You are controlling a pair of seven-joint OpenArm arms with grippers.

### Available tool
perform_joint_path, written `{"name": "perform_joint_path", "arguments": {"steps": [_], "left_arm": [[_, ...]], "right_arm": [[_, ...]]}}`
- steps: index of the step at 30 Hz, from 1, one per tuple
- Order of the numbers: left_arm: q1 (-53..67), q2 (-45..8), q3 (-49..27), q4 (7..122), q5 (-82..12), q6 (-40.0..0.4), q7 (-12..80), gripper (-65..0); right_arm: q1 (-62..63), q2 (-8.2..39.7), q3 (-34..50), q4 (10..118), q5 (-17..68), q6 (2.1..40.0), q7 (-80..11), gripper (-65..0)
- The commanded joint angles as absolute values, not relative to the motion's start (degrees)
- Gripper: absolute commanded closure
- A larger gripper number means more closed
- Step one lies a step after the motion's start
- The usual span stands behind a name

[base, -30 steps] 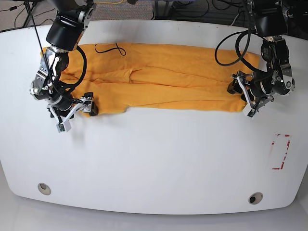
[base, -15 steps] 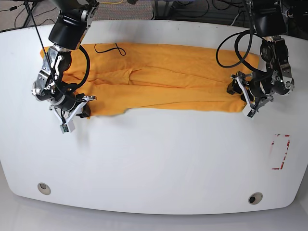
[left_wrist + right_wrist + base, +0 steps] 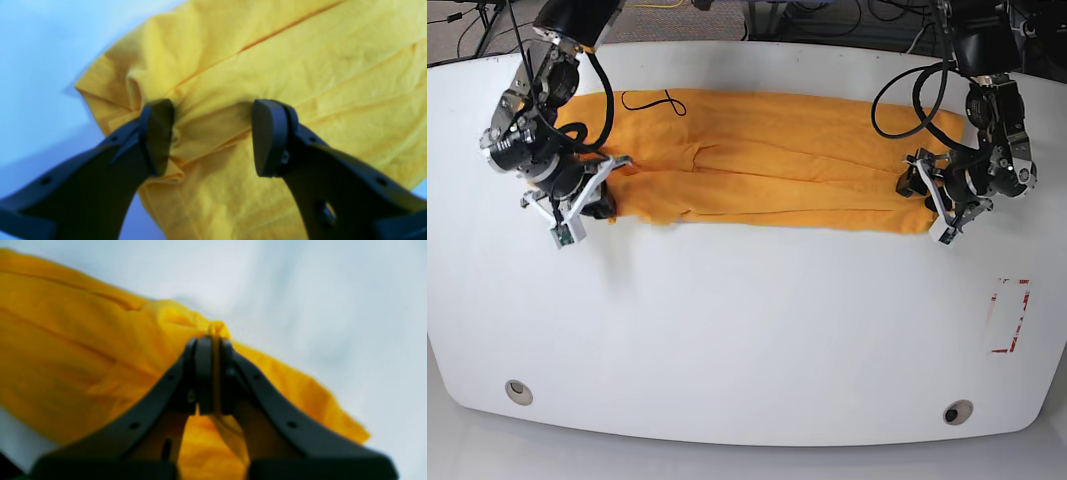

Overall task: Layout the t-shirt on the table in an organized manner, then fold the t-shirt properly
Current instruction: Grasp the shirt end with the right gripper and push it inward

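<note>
Pinching the t-shirt [image 3: 83,350], the right end effector [image 3: 211,373]; left end effector [image 3: 210,136] spread.

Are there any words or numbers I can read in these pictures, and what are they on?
None can be read.
The t-shirt shows only orange cloth and a thin black looping line.
The red-and-white tape rectangle on the table has no letters I can make out.
</note>
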State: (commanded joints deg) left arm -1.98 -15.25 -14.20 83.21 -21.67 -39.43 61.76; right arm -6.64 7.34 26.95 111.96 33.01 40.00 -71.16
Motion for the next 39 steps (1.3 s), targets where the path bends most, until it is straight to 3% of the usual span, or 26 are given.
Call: {"name": "perform_joint_path", "arguments": {"steps": [8,10,13,16,18,22,28,39], "left_arm": [[-1.98,-15.08,-14.20,83.21,-18.68,-39.69,61.76,-35.1],[-1.98,-15.08,-14.20,83.21,-18.68,-39.69,61.76,-35.1],[-1.98,-15.08,-14.20,83.21,-18.68,-39.69,61.76,-35.1],[-1.98,-15.08,-14.20,83.21,-18.59,-39.69,61.76,-35.1],[-1.98,-15.08,-14.20,83.21,-18.59,-39.69,61.76,-35.1],[-1.98,-15.08,-14.20,83.21,-18.59,-39.69,61.76,-35.1],[-1.98,-15.08,-14.20,83.21,-18.59,-39.69,61.76,-35.1],[-1.98,-15.08,-14.20,83.21,-18.59,-39.78,61.76,-35.1]], "right_arm": [[-14.02,9.80,26.95,111.96,39.69,40.00,-72.40,-6.8],[-15.16,11.12,26.95,112.22,41.01,40.00,-72.40,-13.3],[-16.84,13.05,27.03,112.40,44.09,40.00,-72.40,-28.1],[-17.71,15.08,27.21,112.40,48.31,40.00,-72.40,-38.7],[-17.80,16.48,27.30,112.40,51.30,40.00,-72.22,-42.5],[-17.01,17.98,27.30,112.13,54.29,40.00,-72.04,-42.8],[-13.93,17.45,27.03,110.81,51.38,40.00,-71.16,-42.8],[-10.59,9.63,26.77,106.07,38.90,40.00,-70.02,-42.8]]}}
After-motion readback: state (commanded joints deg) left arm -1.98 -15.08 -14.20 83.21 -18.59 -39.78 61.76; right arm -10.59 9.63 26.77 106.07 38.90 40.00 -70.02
